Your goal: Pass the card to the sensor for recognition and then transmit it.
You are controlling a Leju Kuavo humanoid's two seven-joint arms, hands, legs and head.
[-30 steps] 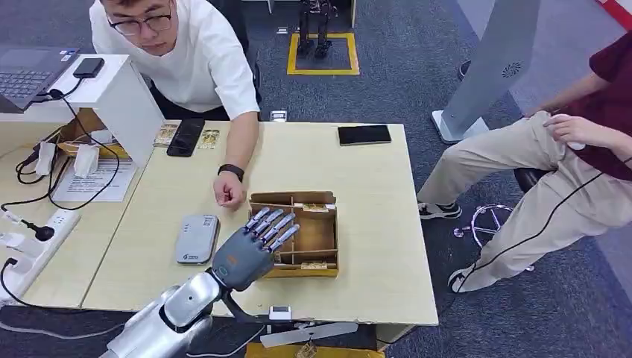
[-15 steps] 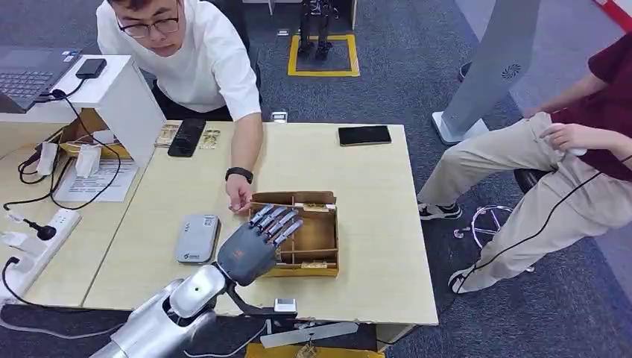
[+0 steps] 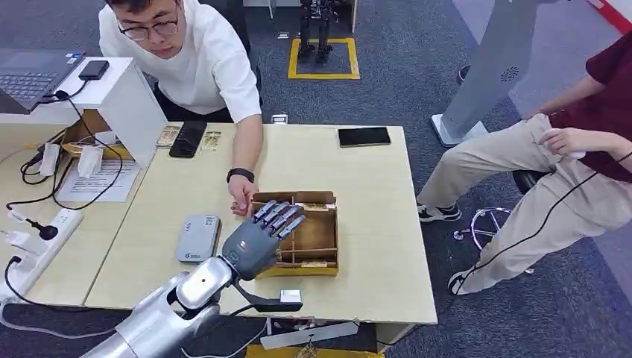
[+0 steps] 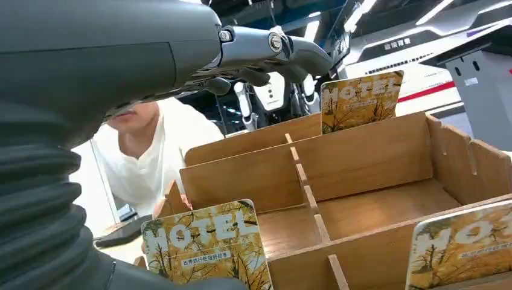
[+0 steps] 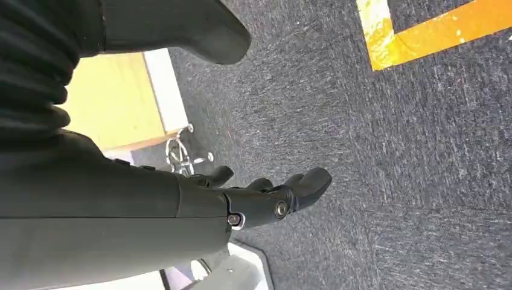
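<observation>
The left hand (image 3: 255, 245) hovers over the near-left part of the wooden box (image 3: 317, 233) on the table (image 3: 373, 224), fingers (image 3: 282, 218) spread and released, holding nothing. A hotel card (image 4: 205, 249) stands upright in the box just beside the hand; another (image 4: 361, 99) stands at the far wall. The grey sensor (image 3: 197, 238) lies left of the box. Farther off, a person's hand (image 3: 241, 200) rests at the box's far-left corner. The right hand (image 5: 265, 196) hangs above the carpet, fingers open and extended, empty.

Robotics lab or demo office: grey carpet floor (image 3: 387, 89) with yellow tape square (image 3: 323, 56), laptop (image 3: 26, 78), power strip (image 3: 33, 242) and cables on wooden counter (image 3: 373, 186).
</observation>
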